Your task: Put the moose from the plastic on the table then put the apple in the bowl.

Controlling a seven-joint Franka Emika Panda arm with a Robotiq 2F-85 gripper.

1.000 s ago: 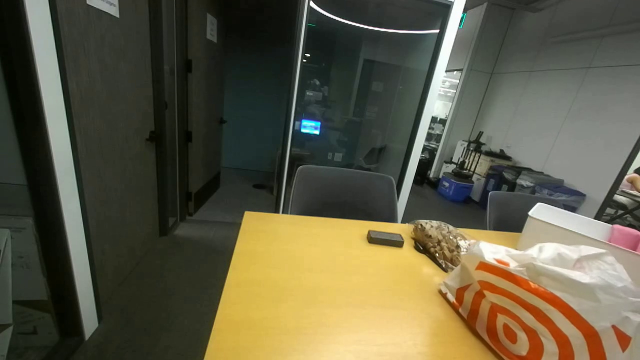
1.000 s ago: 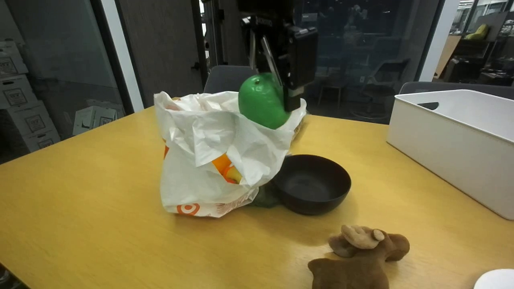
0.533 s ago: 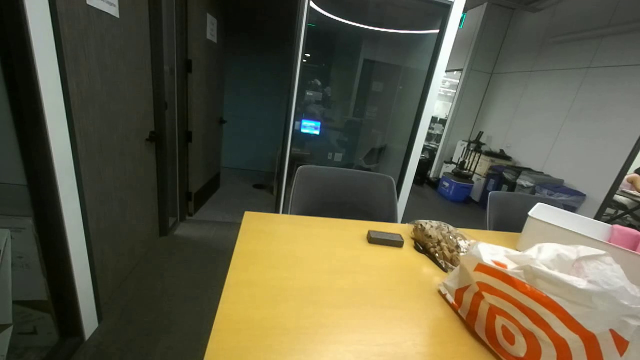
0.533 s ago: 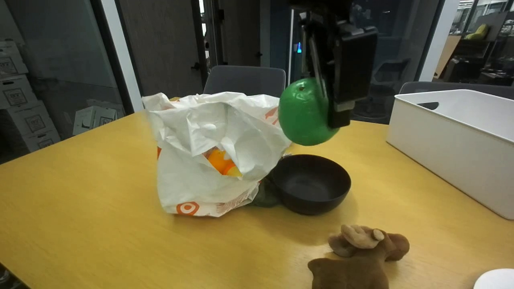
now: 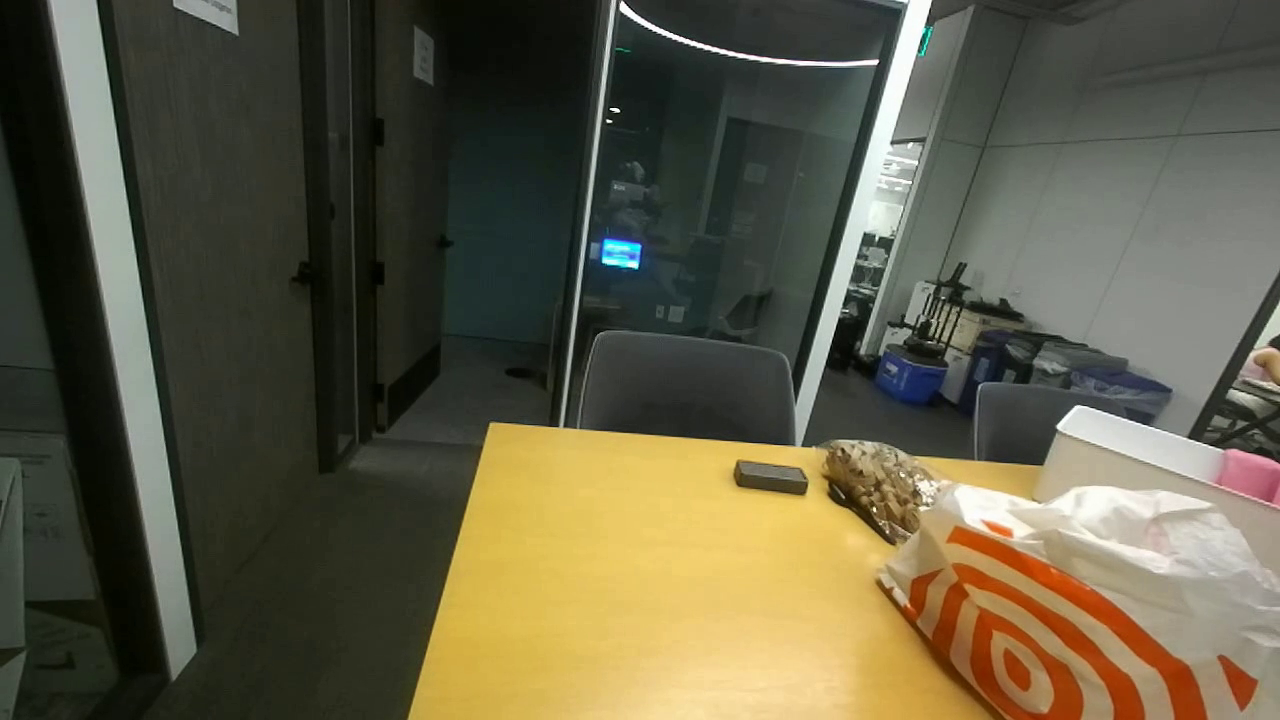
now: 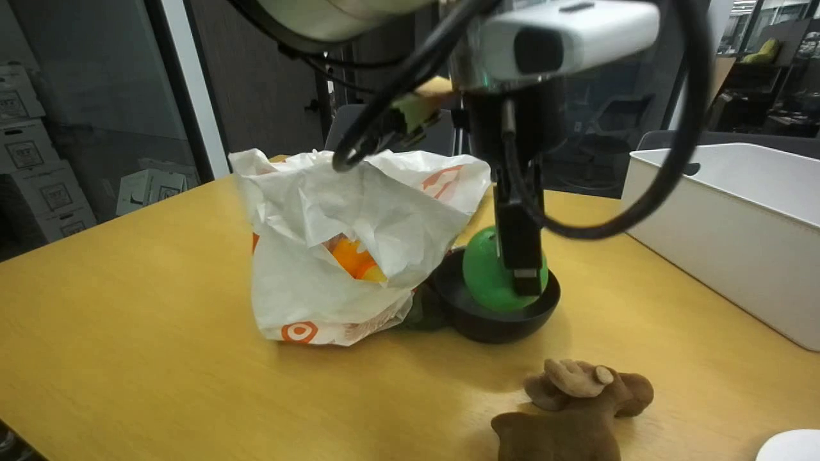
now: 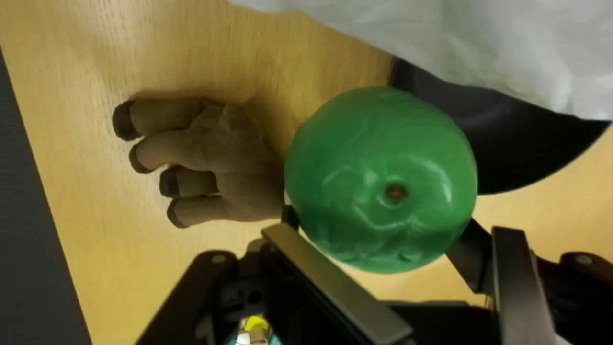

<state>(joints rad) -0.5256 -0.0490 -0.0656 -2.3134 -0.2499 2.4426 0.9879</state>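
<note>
My gripper is shut on the green apple, one finger on each side. In an exterior view the apple overlaps the black bowl; in the wrist view it partly overlaps the bowl, above the table. The brown plush moose is on the yellow table; in the wrist view the moose lies left of the apple. The plastic bag stands beside the bowl and in the wrist view covers part of it.
Orange and yellow items show through the bag's opening. A dark green item lies between bag and bowl. A white box stands at the right. A white round thing is at the near corner. A brown packet and dark block lie behind.
My gripper has lifted the apple out of the bag's mouth, moved right, then come down toward the bowl, still holding it. The bag's top has shifted slightly. The moose has not moved.
</note>
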